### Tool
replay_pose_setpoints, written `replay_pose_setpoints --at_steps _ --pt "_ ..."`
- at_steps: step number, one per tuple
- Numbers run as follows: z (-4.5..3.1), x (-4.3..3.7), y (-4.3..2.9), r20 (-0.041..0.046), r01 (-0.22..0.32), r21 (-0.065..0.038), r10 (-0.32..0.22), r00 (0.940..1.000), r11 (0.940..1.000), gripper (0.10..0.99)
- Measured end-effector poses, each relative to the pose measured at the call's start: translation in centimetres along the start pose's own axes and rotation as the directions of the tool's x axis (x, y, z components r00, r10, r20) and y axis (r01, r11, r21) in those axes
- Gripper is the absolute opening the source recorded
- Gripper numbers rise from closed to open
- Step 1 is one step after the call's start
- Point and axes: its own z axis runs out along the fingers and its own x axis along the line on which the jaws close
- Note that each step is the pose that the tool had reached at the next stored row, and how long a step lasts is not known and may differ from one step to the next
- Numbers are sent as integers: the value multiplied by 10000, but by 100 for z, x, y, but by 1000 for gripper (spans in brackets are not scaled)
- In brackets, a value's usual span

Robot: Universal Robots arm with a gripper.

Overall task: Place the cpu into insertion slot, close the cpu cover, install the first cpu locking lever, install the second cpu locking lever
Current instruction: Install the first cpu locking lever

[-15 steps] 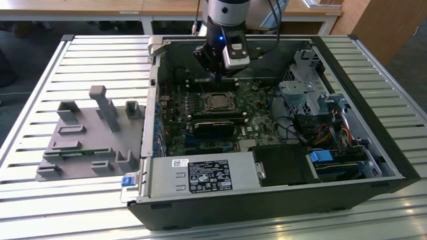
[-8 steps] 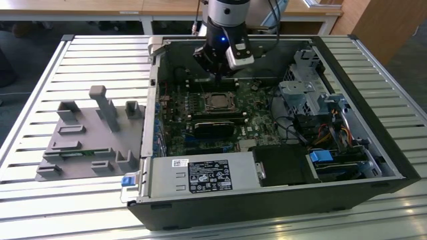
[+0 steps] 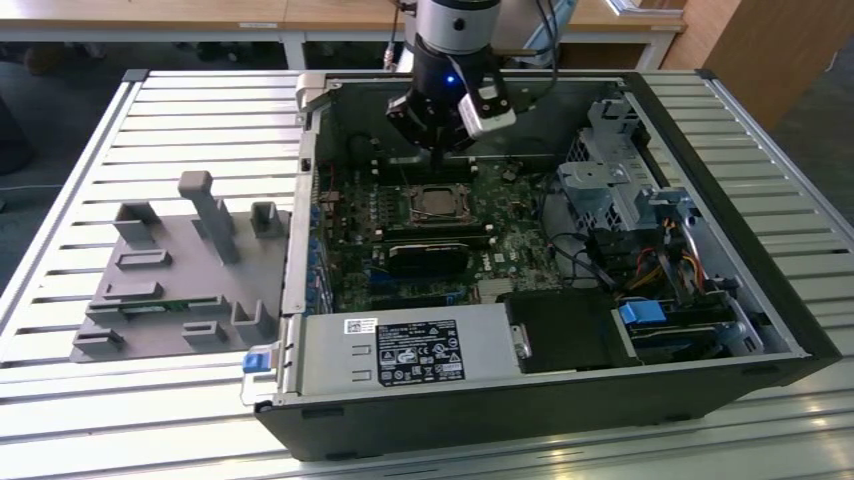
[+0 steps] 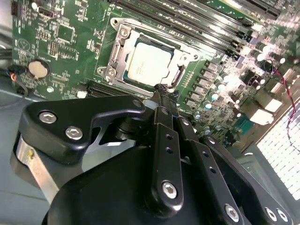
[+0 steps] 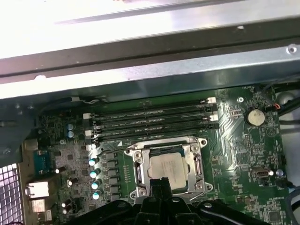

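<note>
The gripper [image 4: 161, 93] has its two black fingers [image 4: 165, 140] drawn together, with no gap visible at the tips; I cannot tell whether anything thin is pinched between them. In the second wrist view the tips sit right at the edge of the insertion slot [image 4: 111, 71], just beside one corner of the cpu cover [image 5: 140, 165].

The cpu [image 4: 147, 63] lies flat inside the slot, and its dull silver top shows through the cover's square window. The cover looks lowered around it. Whether the locking levers are latched cannot be made out.

Beside the slot on the green motherboard [image 5: 234, 154] run four long black memory slots [image 5: 150, 123]. A round coin cell battery [image 5: 255, 117] sits further off on the same board.

In the upper centre of the exterior view the arm [image 3: 454, 30] reaches down into the open computer case [image 3: 747, 330]. A labelled silver power supply [image 3: 400, 352] lies in the lower middle of that frame. On the exterior view's left, a grey moulded fixture [image 3: 174, 270] rests on the slatted metal table [image 3: 80, 400], apart from the case.
</note>
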Motion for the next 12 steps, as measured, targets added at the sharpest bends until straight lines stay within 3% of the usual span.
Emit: replay_pose_setpoints --at_steps 2,4,5,10,12 --pt "0 0 -1 57 166 -28 -166 9998 9999 106" --pt "2 0 -1 245 288 -62 -286 9993 9996 106" --pt "3 0 0 297 361 -73 -358 9989 9993 106" --pt "11 0 -1 275 1137 -102 -1133 9932 9935 106" --pt "15 0 -1 265 1318 -171 -1313 9910 9911 106"
